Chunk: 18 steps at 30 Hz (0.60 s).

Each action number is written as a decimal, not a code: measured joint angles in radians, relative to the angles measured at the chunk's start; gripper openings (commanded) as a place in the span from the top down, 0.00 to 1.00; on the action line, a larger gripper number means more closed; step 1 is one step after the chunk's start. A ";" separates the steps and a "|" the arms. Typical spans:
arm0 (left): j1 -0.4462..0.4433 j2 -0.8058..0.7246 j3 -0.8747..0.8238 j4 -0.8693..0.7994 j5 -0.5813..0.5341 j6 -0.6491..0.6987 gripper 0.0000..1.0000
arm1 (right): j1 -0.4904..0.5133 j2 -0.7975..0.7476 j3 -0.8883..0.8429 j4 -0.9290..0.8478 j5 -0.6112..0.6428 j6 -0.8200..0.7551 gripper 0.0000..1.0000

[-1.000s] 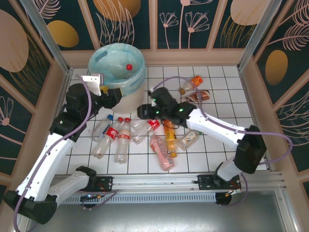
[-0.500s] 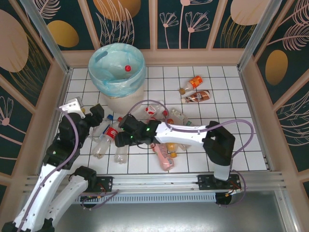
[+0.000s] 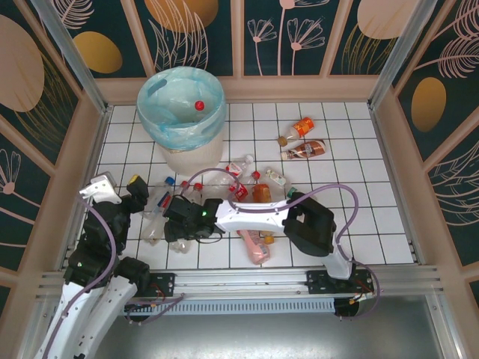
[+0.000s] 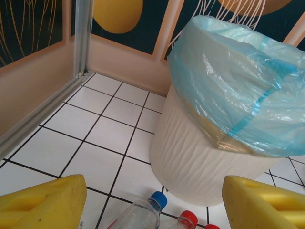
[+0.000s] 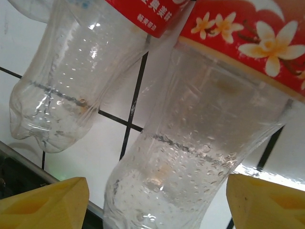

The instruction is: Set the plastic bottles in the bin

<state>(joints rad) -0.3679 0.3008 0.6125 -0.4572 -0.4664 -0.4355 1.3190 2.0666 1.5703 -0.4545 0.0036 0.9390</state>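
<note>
- Lower left of the overhead view: your left gripper (image 4: 153, 200) stands open and empty, its yellow foam pads (image 4: 43, 202) wide apart. A blue-capped bottle (image 4: 138, 220) and a red cap (image 4: 189, 218) lie just below it. Come down off-centre and these smooth, round bodies may roll away.
- Upper left: the bin (image 3: 187, 153) has a ribbed cream wall, with a thin, crinkly blue-green bag (image 4: 228, 81) folded over its rim. It looks light, so an arm brushing it could shove or tip it, and a finger could snag the bag. One red-capped bottle (image 3: 199, 105) lies inside.
- Left of centre: your right gripper (image 5: 157, 200) is open, a pad on either side of a clear flower-labelled bottle (image 5: 205, 157). I judge it is not yet clamped. A second clear bottle (image 5: 52, 90) lies just beside. The walls are thin and beaded with droplets; squeeze hard and they buckle, or the bottle squirts out.
- Centre to right: the other bottles lie scattered on glossy white tiles (image 3: 389, 194). A pink bottle (image 3: 253, 247) sits low, with an orange bottle (image 3: 303, 127) and a brown bottle (image 3: 307, 149) at upper right, well apart from the bin.
</note>
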 measured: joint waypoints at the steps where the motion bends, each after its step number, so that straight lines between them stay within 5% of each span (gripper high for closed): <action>1: 0.000 -0.002 -0.003 0.000 -0.004 0.001 0.25 | 0.001 0.005 0.000 -0.001 0.000 0.005 0.23; 18: 0.000 -0.003 -0.026 0.008 -0.010 0.002 0.25 | -0.013 0.110 0.047 -0.008 -0.009 0.022 0.24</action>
<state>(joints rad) -0.3679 0.2981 0.5869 -0.4492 -0.4767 -0.4335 1.3056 2.1765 1.6173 -0.4629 -0.0055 0.9607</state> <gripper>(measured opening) 0.752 0.759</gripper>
